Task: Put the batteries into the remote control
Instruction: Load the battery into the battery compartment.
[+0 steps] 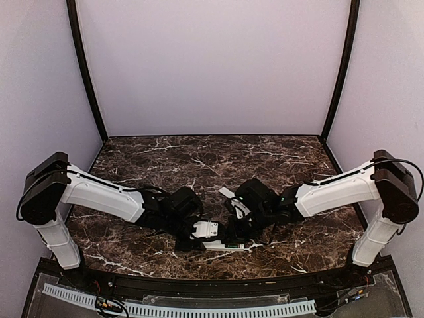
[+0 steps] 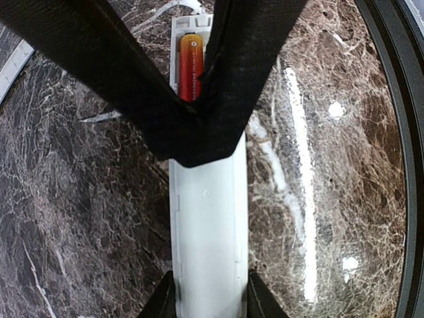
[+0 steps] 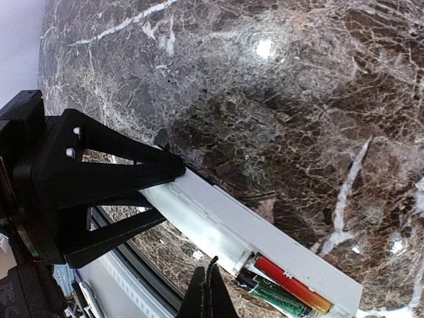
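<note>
The white remote control (image 1: 228, 244) lies on the marble near the front edge, between both arms. My left gripper (image 2: 212, 299) is shut on its plain end, one finger pressed against each long side. In the open slot at the other end sit the batteries: a red one (image 3: 291, 285) with a dark green one (image 3: 273, 298) beside it on the near side. The right gripper (image 3: 211, 285) is shut with nothing in it. Its tip hangs just over the remote (image 3: 218, 218) by the slot's inner end. In the left wrist view its black fingers (image 2: 199, 142) hide the green battery, and only the red one (image 2: 190, 66) shows.
A small flat white piece (image 1: 226, 193) lies on the marble just behind the right gripper. The black raised rim (image 2: 391, 132) of the table runs close along the remote's front side. Purple walls enclose the table on three sides.
</note>
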Robot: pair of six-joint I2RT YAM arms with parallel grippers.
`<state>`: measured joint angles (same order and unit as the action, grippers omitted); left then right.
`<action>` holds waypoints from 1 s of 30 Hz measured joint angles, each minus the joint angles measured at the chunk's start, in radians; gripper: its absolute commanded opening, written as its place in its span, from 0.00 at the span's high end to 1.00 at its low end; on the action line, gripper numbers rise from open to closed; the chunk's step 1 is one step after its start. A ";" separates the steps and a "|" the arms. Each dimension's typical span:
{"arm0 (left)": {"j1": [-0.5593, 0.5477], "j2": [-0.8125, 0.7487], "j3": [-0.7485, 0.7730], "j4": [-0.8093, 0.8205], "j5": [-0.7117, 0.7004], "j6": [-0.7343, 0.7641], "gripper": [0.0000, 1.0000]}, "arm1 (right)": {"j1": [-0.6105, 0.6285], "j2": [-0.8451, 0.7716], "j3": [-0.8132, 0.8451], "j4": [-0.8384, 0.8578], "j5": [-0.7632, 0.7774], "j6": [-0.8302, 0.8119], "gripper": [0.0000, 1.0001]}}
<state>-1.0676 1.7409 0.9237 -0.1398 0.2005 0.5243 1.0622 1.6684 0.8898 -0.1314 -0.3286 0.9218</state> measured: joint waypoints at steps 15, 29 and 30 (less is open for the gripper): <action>-0.003 0.006 0.011 -0.015 0.000 -0.006 0.87 | 0.003 0.030 0.000 -0.021 -0.006 0.008 1.00; -0.004 0.007 0.013 -0.016 0.000 -0.005 0.95 | 0.005 -0.002 -0.022 -0.071 0.044 0.023 1.00; -0.004 0.007 0.013 -0.016 0.000 -0.005 0.95 | 0.004 -0.005 -0.027 -0.071 0.045 0.024 1.00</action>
<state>-1.0718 1.7477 0.9363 -0.1558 0.2008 0.5194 1.0664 1.6630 0.8631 -0.2020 -0.2832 0.9455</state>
